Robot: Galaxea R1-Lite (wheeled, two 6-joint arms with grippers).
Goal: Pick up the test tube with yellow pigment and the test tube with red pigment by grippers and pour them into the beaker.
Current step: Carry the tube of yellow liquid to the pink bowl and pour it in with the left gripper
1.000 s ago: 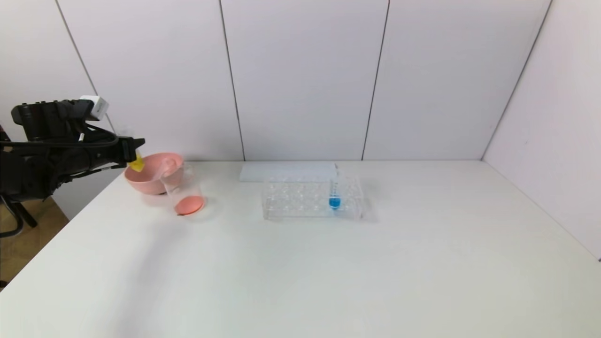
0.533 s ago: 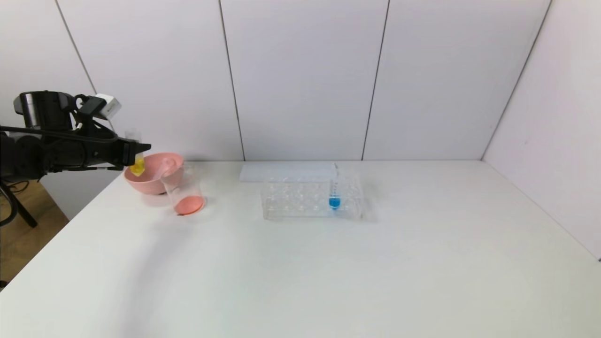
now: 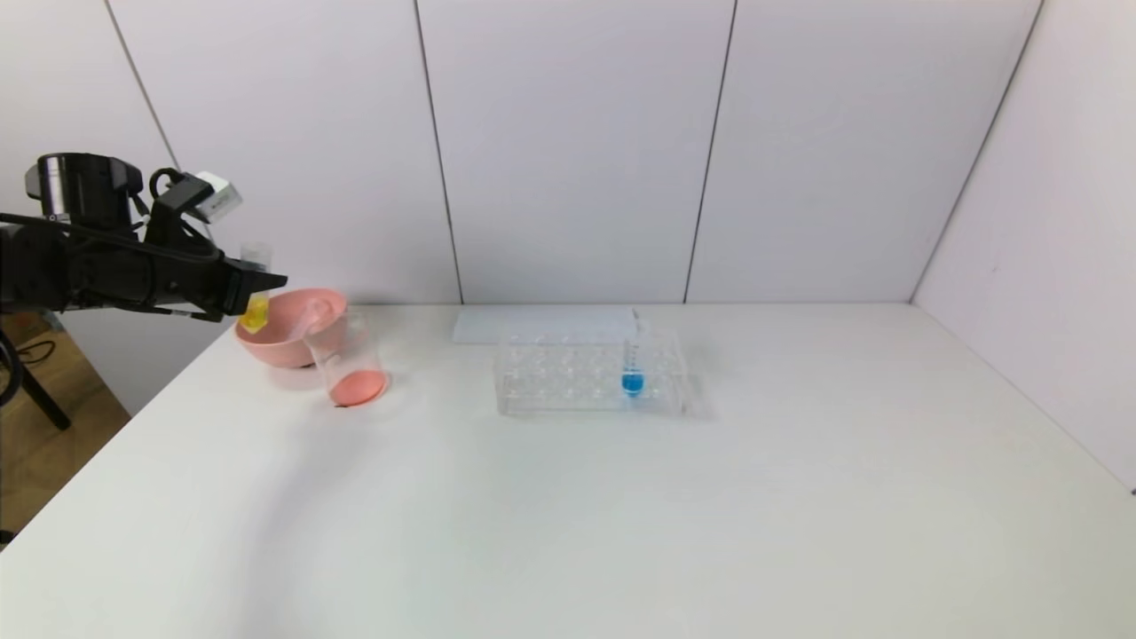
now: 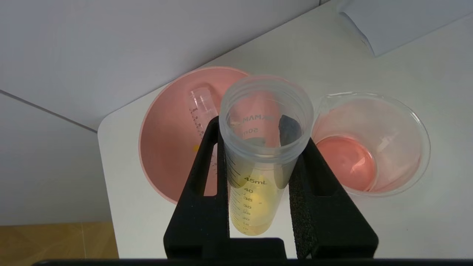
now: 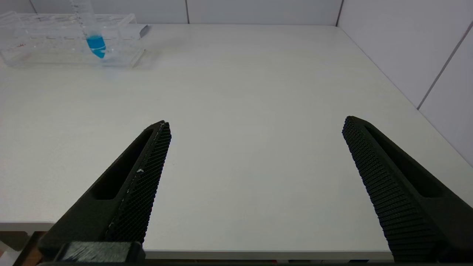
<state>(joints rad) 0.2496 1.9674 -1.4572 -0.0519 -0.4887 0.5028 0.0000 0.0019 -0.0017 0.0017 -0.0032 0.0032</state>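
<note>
- The left gripper [image 3: 253, 291] pinches the test tube with yellow pigment [image 4: 258, 155] between its two fingers, above the far left corner of the desk [image 3: 568, 497].
- In the last second, this gripper has shifted a little and turned, so the tube now stands nearly upright, with the yellow liquid in its lower part.
- The tube hangs just on the near side of the pink bowl [image 3: 284, 342], not over the beaker [image 3: 348, 359], which stands just beside the bowl and already holds red-orange liquid.
- An empty tube [image 4: 201, 109] lies in the bowl; I judge the red pigment is poured already.
- The yellow seems not yet poured; the tube must go over the beaker.
- The right gripper [image 5: 255, 177] is spread wide, idle above the near right edge.
</note>
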